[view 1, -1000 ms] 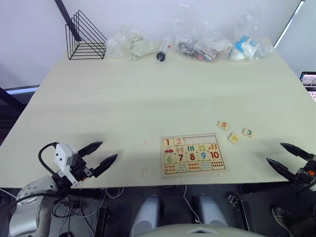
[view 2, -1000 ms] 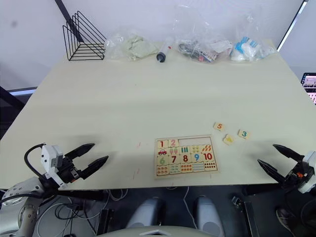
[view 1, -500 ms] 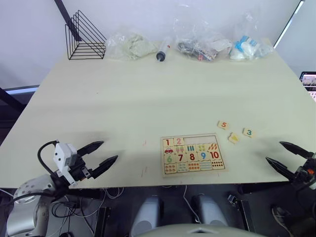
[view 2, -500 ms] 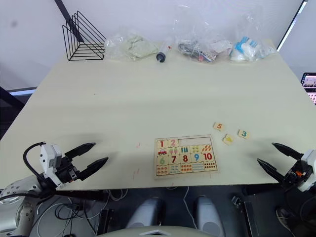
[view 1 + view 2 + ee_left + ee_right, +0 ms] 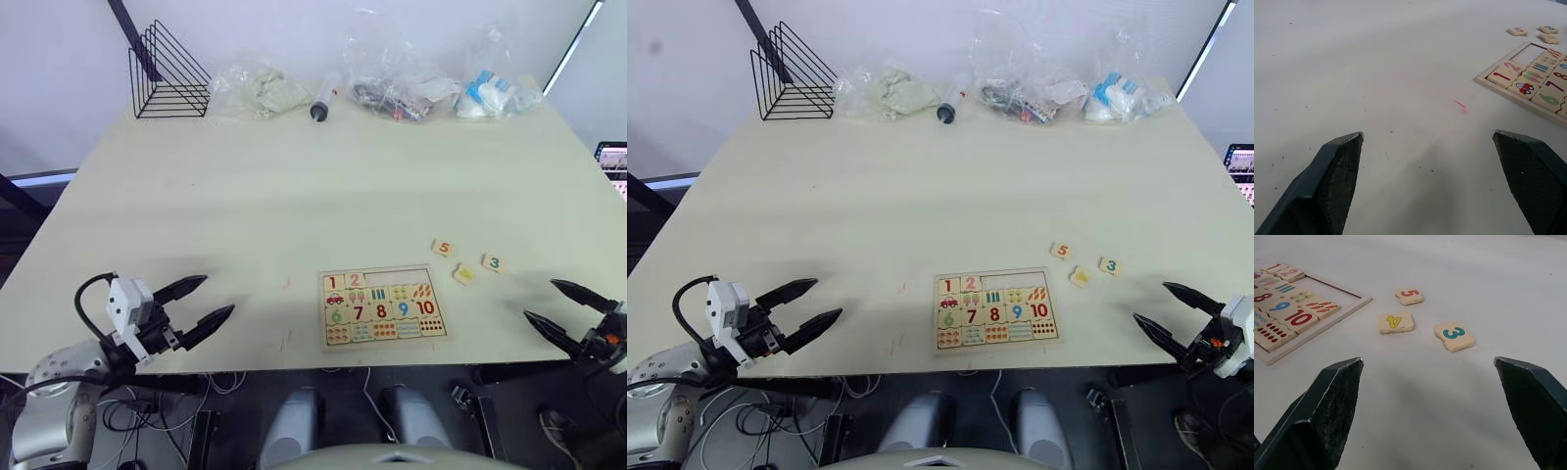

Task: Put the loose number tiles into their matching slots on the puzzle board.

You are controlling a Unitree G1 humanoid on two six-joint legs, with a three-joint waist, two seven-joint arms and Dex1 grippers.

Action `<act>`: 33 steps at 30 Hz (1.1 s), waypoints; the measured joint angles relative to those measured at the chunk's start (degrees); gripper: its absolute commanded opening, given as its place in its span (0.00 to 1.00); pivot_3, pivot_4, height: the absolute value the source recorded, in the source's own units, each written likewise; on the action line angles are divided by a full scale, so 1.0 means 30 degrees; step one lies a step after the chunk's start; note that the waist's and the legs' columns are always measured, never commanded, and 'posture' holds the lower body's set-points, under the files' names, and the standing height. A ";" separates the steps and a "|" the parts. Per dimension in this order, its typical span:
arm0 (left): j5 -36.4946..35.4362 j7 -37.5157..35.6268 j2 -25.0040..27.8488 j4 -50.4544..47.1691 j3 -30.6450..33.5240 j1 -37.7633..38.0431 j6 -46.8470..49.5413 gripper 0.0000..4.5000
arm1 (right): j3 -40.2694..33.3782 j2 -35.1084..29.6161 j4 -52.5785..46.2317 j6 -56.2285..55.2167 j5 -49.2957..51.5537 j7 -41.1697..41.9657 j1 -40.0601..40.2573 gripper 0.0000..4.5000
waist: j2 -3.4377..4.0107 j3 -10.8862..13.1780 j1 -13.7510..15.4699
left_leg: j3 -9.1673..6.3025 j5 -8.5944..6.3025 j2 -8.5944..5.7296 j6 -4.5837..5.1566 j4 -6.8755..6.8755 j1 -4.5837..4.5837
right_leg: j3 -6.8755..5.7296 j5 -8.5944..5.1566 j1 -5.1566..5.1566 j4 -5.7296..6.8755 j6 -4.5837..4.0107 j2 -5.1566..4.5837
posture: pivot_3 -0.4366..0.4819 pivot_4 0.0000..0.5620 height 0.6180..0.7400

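The puzzle board (image 5: 438,334) lies near the table's front edge, with tiles 1 (image 5: 335,283) and 2 (image 5: 355,281) seated in its top row. The matching slots (image 5: 402,276) beside them are bare. Three loose number tiles lie on the table right of the board: 5 (image 5: 443,248), 4 (image 5: 463,274) and 3 (image 5: 493,262). My left gripper (image 5: 217,296) hovers open over the front left of the table, far from the board. At the front right edge my right gripper (image 5: 540,300) is open, just short of tiles 3 (image 5: 1453,335), 4 (image 5: 1395,322) and 5 (image 5: 1409,295).
Along the table's far edge stand a black wire rack (image 5: 168,73), several clear plastic bags (image 5: 257,90) (image 5: 397,83) (image 5: 495,93) and a syringe-like tube (image 5: 323,101). A small red mark (image 5: 1461,106) sits left of the board.
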 measured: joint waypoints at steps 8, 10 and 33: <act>0.0017 -0.0021 0.0009 -0.0004 -0.0477 0.0052 -0.0009 0.99 | 0.0000 0.0017 0.0001 -0.0085 0.0000 0.0177 0.0017 1.00 | 0.0000 0.0001 0.0002 | -0.0002 0.0000 0.0002 0.0000 0.0000 0.0000 | 0.0001 -0.0001 0.0000 -0.0001 0.0001 0.0000 | 0.48 0.27 1.00; 0.0017 -0.0016 0.0010 -0.0004 -0.0477 0.0057 -0.0012 0.99 | 0.0000 0.0025 0.0001 -0.0106 0.0001 0.0181 0.0018 1.00 | 0.0002 0.0001 0.0003 | -0.0002 0.0000 0.0003 0.0000 -0.0001 -0.0001 | 0.0001 -0.0001 0.0000 -0.0001 0.0001 -0.0001 | 0.48 0.27 1.00; -0.0018 -0.5242 0.2152 0.2083 -0.2430 -0.4280 -0.1241 0.99 | 0.1683 -0.2365 0.1961 0.2030 -0.1371 0.0043 -0.4423 1.00 | 0.0033 0.0042 -0.0051 | 0.0098 0.0001 0.0001 0.0002 -0.0005 -0.0005 | -0.0014 0.0011 -0.0010 -0.0012 0.0006 0.0023 | 0.48 0.27 1.00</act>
